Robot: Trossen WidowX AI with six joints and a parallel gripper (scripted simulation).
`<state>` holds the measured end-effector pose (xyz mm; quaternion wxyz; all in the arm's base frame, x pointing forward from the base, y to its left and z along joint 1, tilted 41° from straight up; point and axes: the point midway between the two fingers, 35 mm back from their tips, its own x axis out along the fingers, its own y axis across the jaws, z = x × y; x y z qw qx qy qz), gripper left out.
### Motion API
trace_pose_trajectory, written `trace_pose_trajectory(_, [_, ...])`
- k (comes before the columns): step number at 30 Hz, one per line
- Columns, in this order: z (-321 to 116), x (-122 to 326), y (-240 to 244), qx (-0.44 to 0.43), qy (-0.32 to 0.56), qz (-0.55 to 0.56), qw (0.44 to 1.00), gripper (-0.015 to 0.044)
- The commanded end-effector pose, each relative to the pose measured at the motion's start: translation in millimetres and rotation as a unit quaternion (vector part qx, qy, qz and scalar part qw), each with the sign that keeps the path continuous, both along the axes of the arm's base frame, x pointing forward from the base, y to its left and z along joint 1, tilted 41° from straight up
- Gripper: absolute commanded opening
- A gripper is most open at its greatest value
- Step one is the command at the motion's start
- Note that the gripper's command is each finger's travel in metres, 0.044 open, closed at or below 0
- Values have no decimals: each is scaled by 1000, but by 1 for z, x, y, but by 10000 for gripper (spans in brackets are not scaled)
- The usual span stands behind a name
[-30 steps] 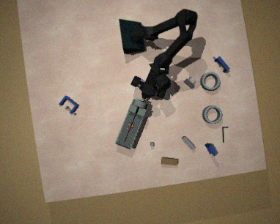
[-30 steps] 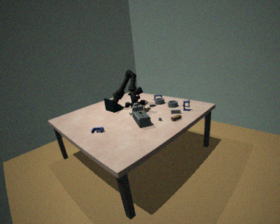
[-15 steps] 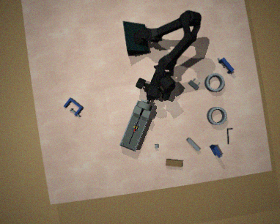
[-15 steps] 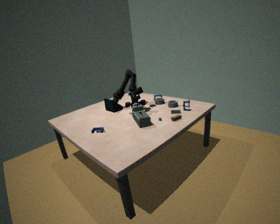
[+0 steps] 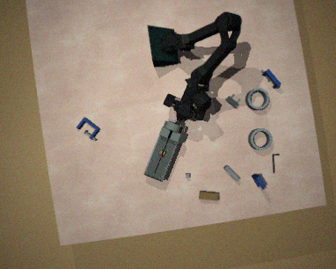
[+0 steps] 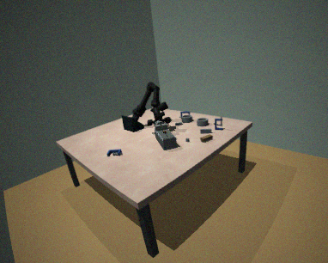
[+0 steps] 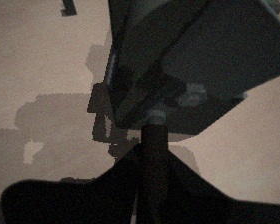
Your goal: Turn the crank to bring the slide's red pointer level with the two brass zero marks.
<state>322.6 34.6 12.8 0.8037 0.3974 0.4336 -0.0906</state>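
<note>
Currently the end effector (image 5: 180, 119) (image 6: 158, 122) (image 7: 149, 150) grasps the dark handle (image 7: 154, 137) at the machine's (image 5: 157, 163) (image 6: 166, 140) arm-side end, the red pointer (image 5: 162, 156) lying farther out along its long slot, near the brass marks (image 5: 163, 152).

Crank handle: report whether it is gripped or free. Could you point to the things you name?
Gripped: in the wrist view the end effector's fingers meet around the dark upright handle (image 7: 154, 165).

Two grey rings (image 5: 258, 99) (image 6: 203, 122) obstruct one side; gap between them; blue clamp (image 5: 89, 128) (image 6: 114, 152) well apart opposite
</note>
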Motion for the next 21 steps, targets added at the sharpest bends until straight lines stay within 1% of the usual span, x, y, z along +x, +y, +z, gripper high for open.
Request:
trace_pose_trajectory(1, [8, 4, 3, 5, -11, 4, 1000, 0])
trace_pose_trajectory(21, [15, 6, 2, 5, -11, 4, 1000, 0])
